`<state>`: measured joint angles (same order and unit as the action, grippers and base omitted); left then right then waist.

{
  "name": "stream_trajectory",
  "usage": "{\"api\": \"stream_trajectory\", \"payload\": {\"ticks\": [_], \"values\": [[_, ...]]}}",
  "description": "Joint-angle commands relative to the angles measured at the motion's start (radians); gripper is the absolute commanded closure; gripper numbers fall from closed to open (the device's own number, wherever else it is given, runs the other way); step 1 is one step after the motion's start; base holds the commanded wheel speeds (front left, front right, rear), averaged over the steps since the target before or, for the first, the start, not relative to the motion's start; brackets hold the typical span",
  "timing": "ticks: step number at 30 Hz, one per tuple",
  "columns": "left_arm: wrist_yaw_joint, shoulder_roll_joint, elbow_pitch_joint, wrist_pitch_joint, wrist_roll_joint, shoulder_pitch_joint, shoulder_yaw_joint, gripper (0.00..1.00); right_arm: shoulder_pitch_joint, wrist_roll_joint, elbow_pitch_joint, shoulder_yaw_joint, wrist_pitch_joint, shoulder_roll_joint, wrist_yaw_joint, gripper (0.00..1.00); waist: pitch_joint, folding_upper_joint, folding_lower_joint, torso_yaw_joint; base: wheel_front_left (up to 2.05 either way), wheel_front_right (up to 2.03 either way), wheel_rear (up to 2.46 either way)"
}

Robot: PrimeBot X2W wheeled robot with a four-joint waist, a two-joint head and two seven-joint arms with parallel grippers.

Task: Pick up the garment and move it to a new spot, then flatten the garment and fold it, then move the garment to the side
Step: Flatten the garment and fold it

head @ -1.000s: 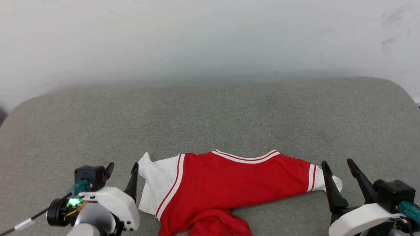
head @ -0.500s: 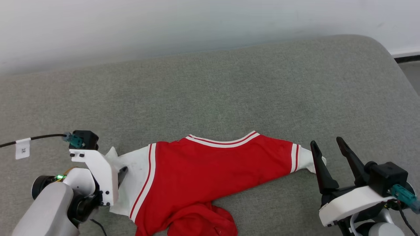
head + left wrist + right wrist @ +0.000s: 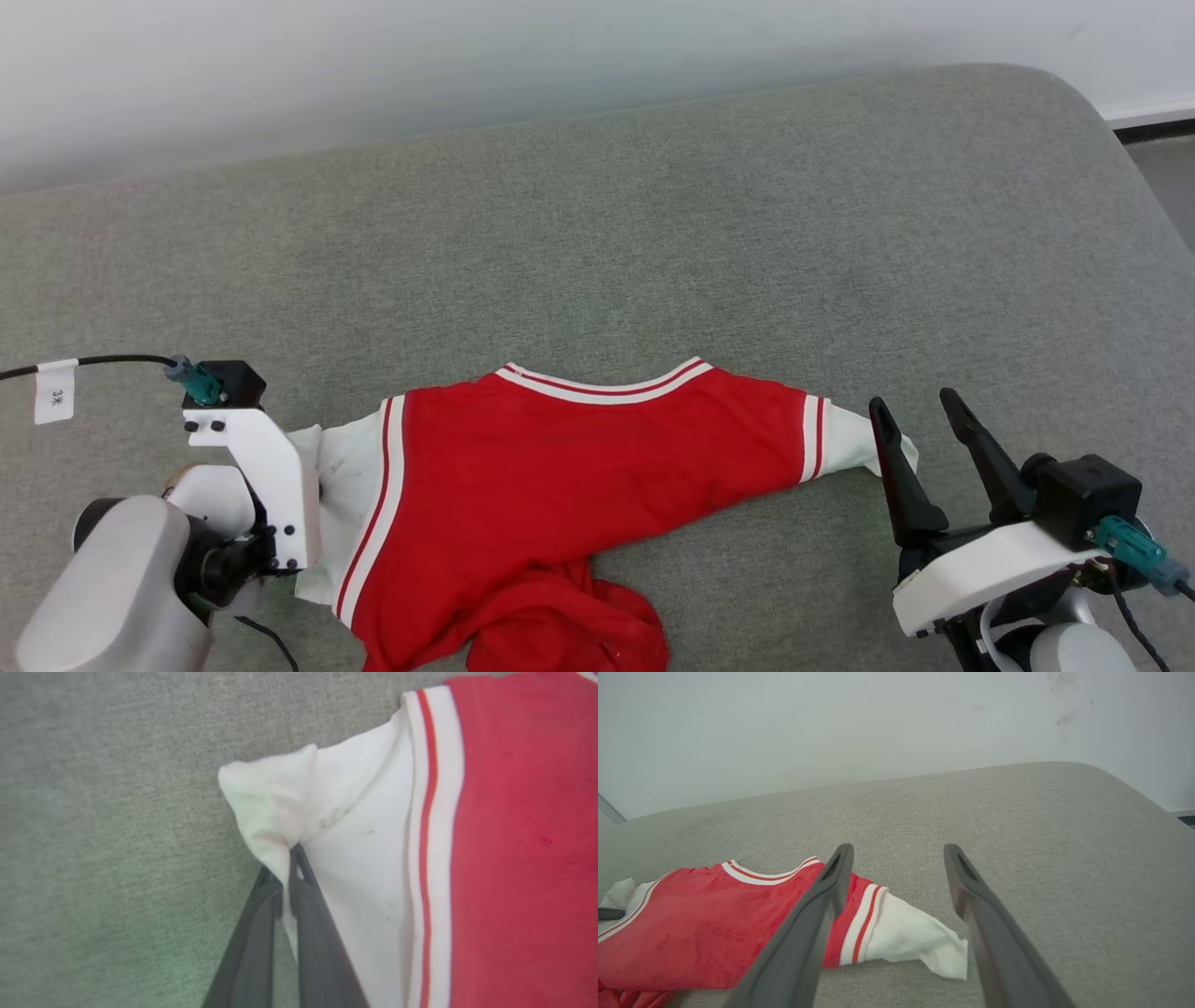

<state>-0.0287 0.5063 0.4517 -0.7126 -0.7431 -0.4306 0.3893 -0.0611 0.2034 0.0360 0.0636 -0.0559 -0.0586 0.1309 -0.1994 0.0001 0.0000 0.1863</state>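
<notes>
The garment (image 3: 560,467) lies on the grey cushion with its plain red side up, collar toward the wall and its lower part bunched at the near edge. My left gripper (image 3: 289,851) is shut on the white left sleeve (image 3: 327,802), with cloth puckered between its fingertips. In the head view the white left wrist housing (image 3: 261,467) covers that sleeve's edge. My right gripper (image 3: 912,401) stands open just beside the white right sleeve (image 3: 854,443); seen from the right wrist, the sleeve tip (image 3: 915,940) lies between the spread fingers of the gripper (image 3: 899,848), not pinched. The lettering is hidden.
The grey cushioned surface (image 3: 597,233) stretches far beyond the garment to a white wall (image 3: 467,56). Its rounded right corner drops off to the floor (image 3: 1167,177). A black cable with a white tag (image 3: 56,392) trails left from the left wrist.
The head camera has tilted down and shifted. My left gripper, open beside the left sleeve a second ago, has turned over the sleeve and shut on it. The right gripper stays open.
</notes>
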Motion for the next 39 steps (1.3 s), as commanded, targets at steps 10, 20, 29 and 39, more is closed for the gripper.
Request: {"api": "stream_trajectory", "payload": {"ticks": [10,20,29,39], "values": [[-0.056,-0.034,-0.007,0.276,0.078,0.024,-0.025,1.0,0.004,0.082,0.064,-0.062,0.124,-0.027,0.0,0.0,0.049,-0.0001,0.0,-0.065,0.0,0.0,0.0],[-0.063,-0.053,-0.125,0.404,0.107,0.019,-0.029,1.0,-0.009,0.183,0.114,-0.136,0.599,-0.129,0.0,0.0,0.049,-0.0001,0.0,-0.142,0.0,0.0,0.0],[-0.067,-0.072,-0.201,0.418,0.117,-0.008,-0.011,1.0,-0.124,0.178,0.152,-0.107,0.74,-0.167,0.0,0.0,-0.02,-0.0001,0.0,-0.193,0.0,0.0,0.0],[-0.058,-0.082,-0.202,0.414,0.109,-0.027,0.002,1.0,-0.177,0.223,0.336,-0.038,0.854,-0.155,0.0,1.0,-0.049,-0.0001,0.0,-0.212,0.0,0.0,0.0]]}}
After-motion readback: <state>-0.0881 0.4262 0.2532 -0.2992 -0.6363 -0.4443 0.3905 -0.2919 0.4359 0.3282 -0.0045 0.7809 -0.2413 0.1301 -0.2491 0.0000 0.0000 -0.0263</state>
